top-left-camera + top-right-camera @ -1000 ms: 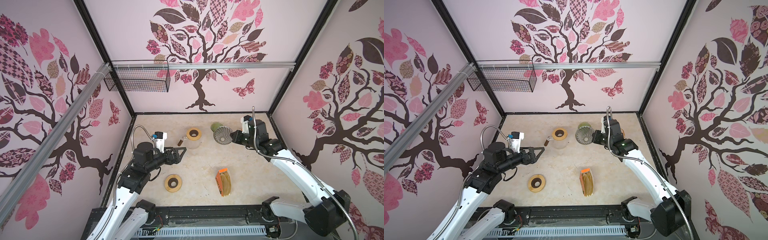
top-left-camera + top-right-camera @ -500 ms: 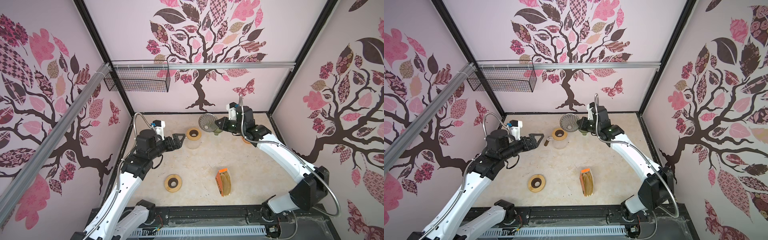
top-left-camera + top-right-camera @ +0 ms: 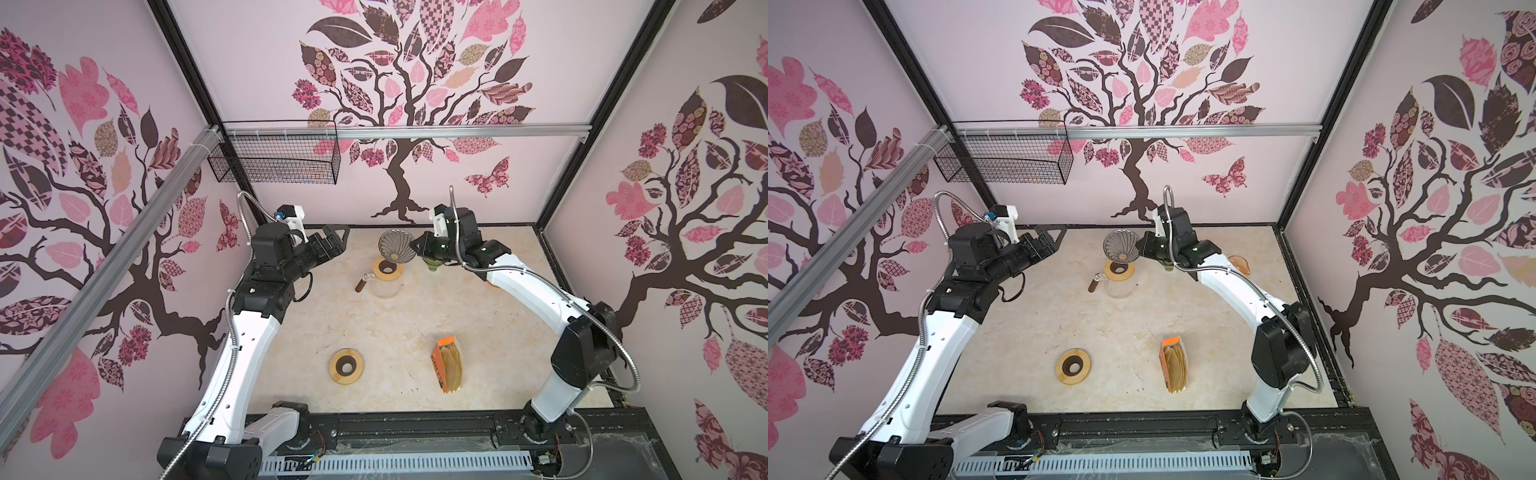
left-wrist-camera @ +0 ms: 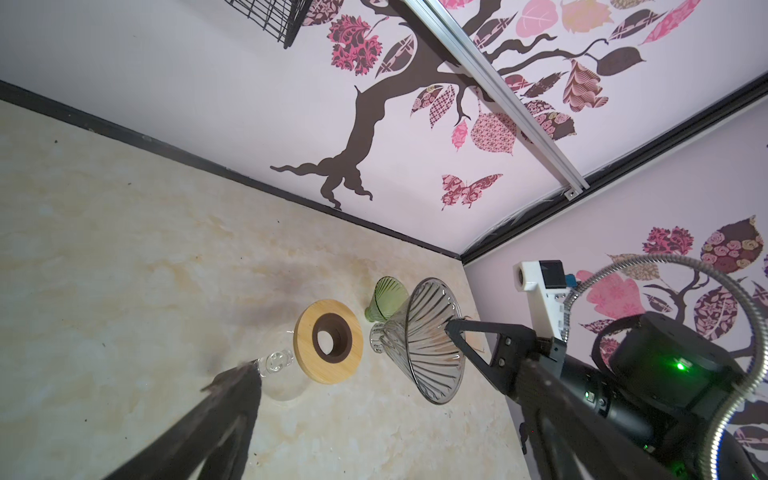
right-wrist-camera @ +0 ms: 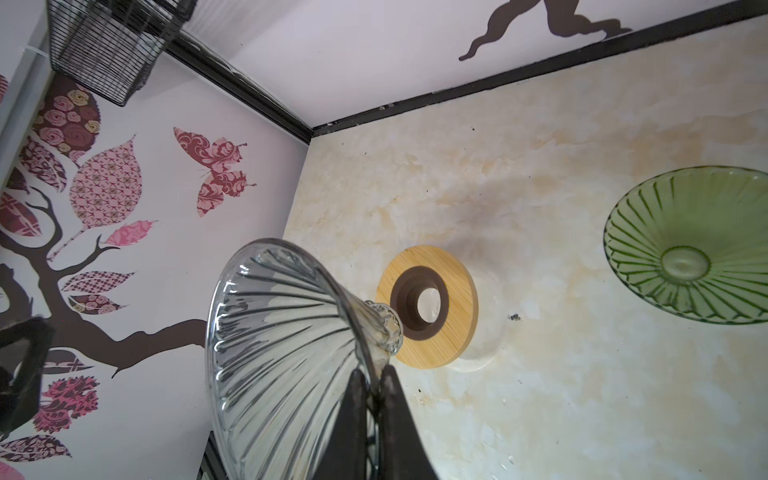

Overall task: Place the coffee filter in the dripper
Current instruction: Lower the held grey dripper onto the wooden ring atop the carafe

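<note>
My right gripper [image 3: 415,249] [image 5: 374,374] is shut on the wall of a clear ribbed glass dripper [image 3: 395,245] [image 3: 1121,245] [image 5: 282,345]. The dripper hangs tilted on its side, its spout just above the wooden collar [image 3: 387,269] [image 5: 428,305] of a glass carafe at the back middle. The coffee filters [image 3: 451,368] [image 3: 1175,365] are brown papers standing in an orange box at the front right. My left gripper [image 3: 336,237] [image 4: 340,351] is open and holds nothing, in the air left of the carafe. The left wrist view shows the dripper [image 4: 432,345] beside the collar [image 4: 328,340].
A green glass dripper [image 4: 386,299] [image 5: 685,249] stands on the table right of the carafe, under my right wrist. A second wooden ring [image 3: 347,365] lies at the front middle. An orange dish [image 3: 1239,264] sits near the right wall. A wire basket [image 3: 274,158] hangs on the back rail.
My right gripper has carried the clear dripper leftward from the back right to just over the carafe's collar. My left arm has lifted and reached toward the back, staying open.
</note>
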`<state>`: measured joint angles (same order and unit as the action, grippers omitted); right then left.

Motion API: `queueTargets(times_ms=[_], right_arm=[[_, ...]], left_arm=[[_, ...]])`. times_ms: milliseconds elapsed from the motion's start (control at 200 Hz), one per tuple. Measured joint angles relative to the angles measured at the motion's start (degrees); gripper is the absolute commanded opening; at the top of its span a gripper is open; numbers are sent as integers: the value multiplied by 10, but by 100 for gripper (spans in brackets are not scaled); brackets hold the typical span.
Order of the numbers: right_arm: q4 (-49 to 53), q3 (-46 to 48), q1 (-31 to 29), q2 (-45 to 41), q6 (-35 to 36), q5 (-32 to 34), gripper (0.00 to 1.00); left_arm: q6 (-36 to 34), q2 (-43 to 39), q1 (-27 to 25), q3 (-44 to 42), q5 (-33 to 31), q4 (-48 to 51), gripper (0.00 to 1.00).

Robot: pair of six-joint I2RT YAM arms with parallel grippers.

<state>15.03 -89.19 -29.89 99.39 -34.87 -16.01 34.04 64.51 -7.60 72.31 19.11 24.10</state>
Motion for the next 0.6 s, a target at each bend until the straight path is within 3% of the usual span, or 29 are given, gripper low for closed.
queueTargets(times_ms=[230, 600], right_arm=[[16, -56, -3, 59, 5, -5, 0], [40, -81, -13, 99, 10, -5, 0]], left_arm=[[-57, -14, 2, -14, -2, 4, 98], [-56, -9, 30, -42, 27, -6, 98]])
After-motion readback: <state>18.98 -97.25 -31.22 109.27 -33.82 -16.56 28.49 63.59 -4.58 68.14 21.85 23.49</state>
